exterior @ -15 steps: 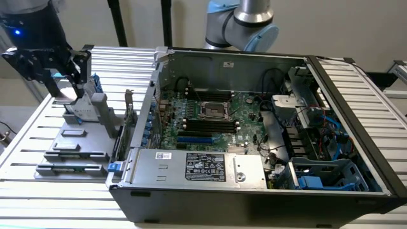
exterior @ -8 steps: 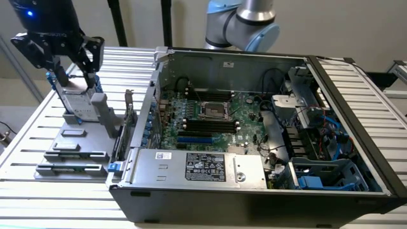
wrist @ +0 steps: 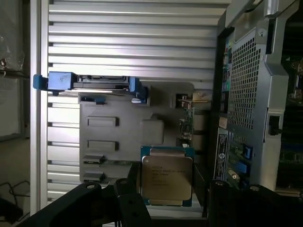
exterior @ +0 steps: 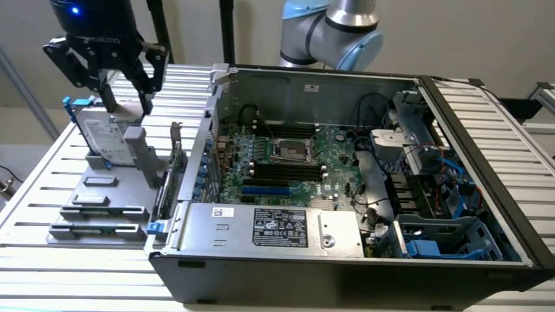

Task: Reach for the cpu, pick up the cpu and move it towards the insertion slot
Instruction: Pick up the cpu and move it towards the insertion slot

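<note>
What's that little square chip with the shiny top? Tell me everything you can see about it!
The cpu is a small, flat square chip. Its top is a dull silvery metal plate with faint printed lines, too small to read. A thin green-blue edge frames it. It faces the wrist camera squarely, in front of the grey holder tray, beside the computer case. It is close to the pincer; whether it is gripped is unclear.

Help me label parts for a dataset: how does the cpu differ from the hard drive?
The cpu is a small square chip; the hard drive is a bigger oblong box. The cpu turns its flat top to the wrist camera; the hard drive stands on edge in the grey holder. The hard drive carries blue rails; the cpu has none. Both are silvery with print.
</note>
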